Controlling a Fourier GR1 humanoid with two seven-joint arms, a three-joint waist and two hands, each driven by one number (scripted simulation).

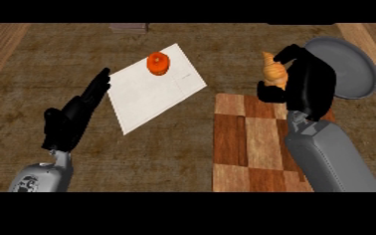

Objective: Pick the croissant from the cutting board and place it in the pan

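Upper right, your right hand (pixel 312 79) curls round the golden-brown croissant (pixel 274 69), seemingly beside the round grey pan (pixel 354 74) (dark wood-grain counter (pixel 169 164) beneath); left hand (pixel 70 117) rests open, lower left.

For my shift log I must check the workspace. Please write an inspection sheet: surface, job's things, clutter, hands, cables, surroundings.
Surface: dark brown counter.
Job's things: croissant in the right hand, between cutting board and grey pan; not yet in the pan.
Clutter: white sheet with an orange object on it.
Hands: right hand curled round the croissant; left hand open, at the left.
Cables: nothing seen.
Surroundings: small brownish block at the counter's far edge.
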